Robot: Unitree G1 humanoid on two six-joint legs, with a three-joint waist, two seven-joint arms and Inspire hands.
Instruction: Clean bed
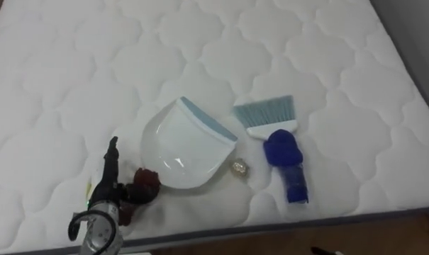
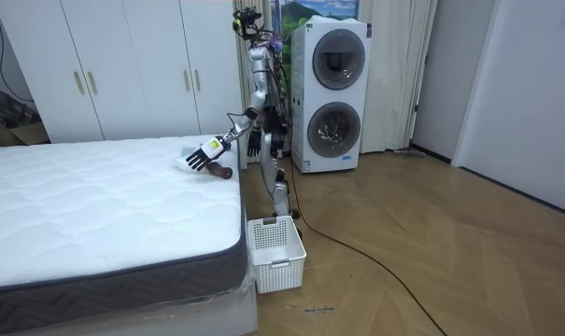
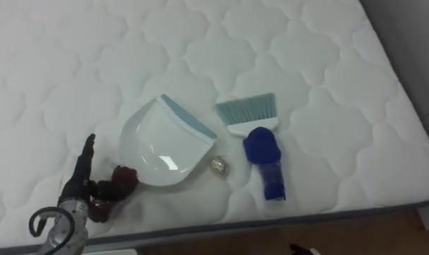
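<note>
Left hand [image 1: 110, 187] lies just lower-left of the dustpan [image 1: 182, 145], beside its dark handle [image 1: 146, 180], fingers apparently straight and holding nothing; brush [image 1: 280, 146] right of dustpan, long axis toward the robot, scrap [image 1: 239, 168] between.

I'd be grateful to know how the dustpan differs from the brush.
The dustpan is white with a pale blue lip; the brush has a deep blue handle and teal bristles. The dustpan is broader; the brush narrower. Both lie flat on the mattress.
</note>
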